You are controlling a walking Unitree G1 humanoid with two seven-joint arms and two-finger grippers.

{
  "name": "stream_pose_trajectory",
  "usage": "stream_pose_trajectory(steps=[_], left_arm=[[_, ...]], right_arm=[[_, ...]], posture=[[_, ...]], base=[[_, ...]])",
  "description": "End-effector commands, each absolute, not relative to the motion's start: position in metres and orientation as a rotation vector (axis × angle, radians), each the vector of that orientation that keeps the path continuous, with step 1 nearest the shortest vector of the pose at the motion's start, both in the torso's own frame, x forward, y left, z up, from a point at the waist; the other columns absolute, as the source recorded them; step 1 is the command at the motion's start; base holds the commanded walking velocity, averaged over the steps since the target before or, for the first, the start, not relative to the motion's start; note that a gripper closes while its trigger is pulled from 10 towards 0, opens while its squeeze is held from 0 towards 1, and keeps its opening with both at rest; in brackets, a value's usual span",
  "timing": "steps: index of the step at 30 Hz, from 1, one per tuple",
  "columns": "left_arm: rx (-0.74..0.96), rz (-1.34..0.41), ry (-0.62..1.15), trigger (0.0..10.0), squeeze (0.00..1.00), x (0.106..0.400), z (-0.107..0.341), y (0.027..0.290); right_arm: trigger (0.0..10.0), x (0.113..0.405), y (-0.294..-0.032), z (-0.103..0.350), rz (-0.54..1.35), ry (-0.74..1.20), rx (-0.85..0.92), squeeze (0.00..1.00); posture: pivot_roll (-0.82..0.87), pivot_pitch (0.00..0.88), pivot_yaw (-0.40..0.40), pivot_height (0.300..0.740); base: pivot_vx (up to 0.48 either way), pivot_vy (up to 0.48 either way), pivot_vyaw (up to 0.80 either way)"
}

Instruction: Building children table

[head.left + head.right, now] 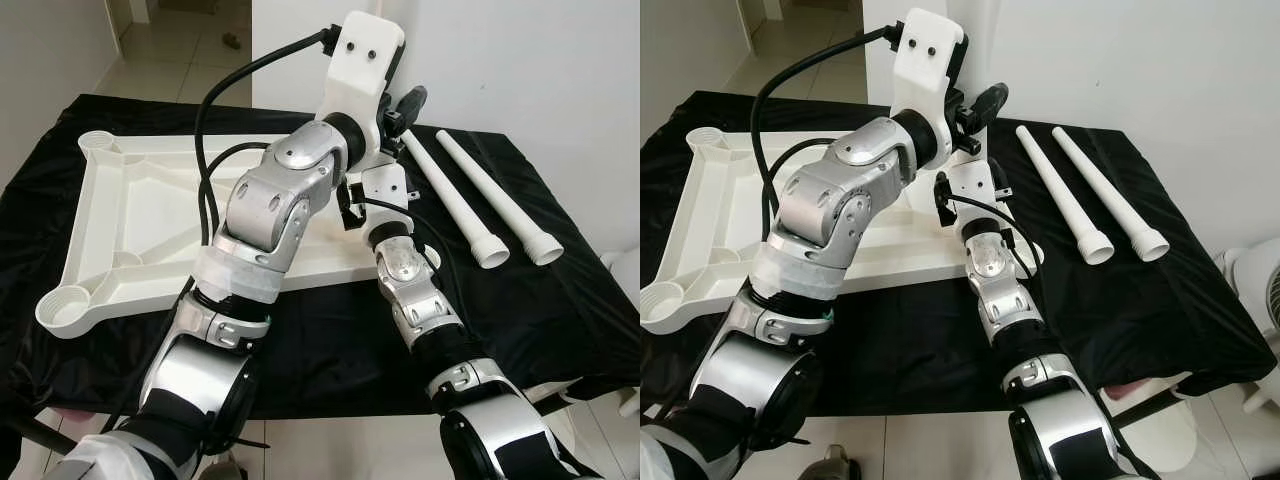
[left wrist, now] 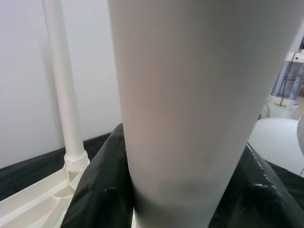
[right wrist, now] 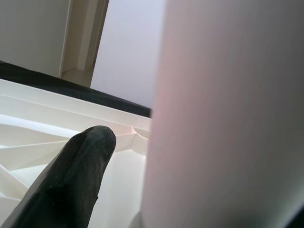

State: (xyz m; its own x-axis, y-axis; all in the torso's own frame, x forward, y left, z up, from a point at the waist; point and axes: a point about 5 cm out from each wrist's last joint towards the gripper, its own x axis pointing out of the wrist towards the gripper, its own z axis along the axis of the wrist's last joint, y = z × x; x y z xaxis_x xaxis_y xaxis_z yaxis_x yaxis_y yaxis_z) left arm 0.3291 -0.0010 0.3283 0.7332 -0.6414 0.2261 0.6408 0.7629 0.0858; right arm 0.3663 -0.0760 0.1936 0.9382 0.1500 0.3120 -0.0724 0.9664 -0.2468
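The white table top (image 1: 130, 220) lies upside down on the black cloth, its left corner sockets empty. Both arms reach to its far right corner. My left gripper (image 1: 402, 118) is up against a thick white table leg (image 2: 180, 118) that stands very close to its camera. A second leg (image 2: 64, 95) stands upright in a socket beyond it. My right gripper (image 1: 352, 208) is at the same corner; one black finger (image 3: 71, 180) stands beside the leg (image 3: 228, 118) above the ribbed table top (image 3: 47, 118). Two more legs (image 1: 450, 195) (image 1: 503, 200) lie on the cloth at the right.
The black cloth (image 1: 330, 330) covers a low table whose front edge is near my body. A white wall (image 1: 520, 60) stands right behind it. Tiled floor (image 1: 170, 50) opens at the back left. A white fan (image 1: 1265, 290) stands at the right.
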Motion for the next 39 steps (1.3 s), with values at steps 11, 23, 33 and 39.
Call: stream_pose_trajectory(steps=[11, 23, 33, 39], left_arm=[[0.004, -0.602, -0.278, 10.0, 0.0, 0.328, 0.338, -0.001], [0.012, -0.617, -0.301, 10.0, 0.0, 0.326, 0.34, -0.005], [0.001, -0.702, -0.334, 10.0, 1.0, 0.319, 0.341, -0.01], [-0.015, -0.736, -0.35, 10.0, 1.0, 0.312, 0.341, -0.013]], right_arm=[[0.0, 0.366, -0.082, 0.191, 0.076, -0.334, -0.279, 0.0], [0.0, 0.371, -0.095, 0.196, -0.024, -0.314, -0.222, 0.0], [10.0, 0.375, -0.097, 0.199, -0.012, -0.295, -0.181, 0.0], [10.0, 0.375, -0.097, 0.197, -0.015, -0.28, -0.163, 0.0]], posture=[[0.11, 0.0, -0.1, 0.74], [0.11, 0.0, -0.099, 0.74], [0.11, 0.009, -0.094, 0.74], [0.11, 0.019, -0.086, 0.74]], base=[[0.0, 0.0, 0.0], [0.0, 0.0, 0.0], [0.0, 0.0, 0.0], [0.0, 0.0, 0.0]])
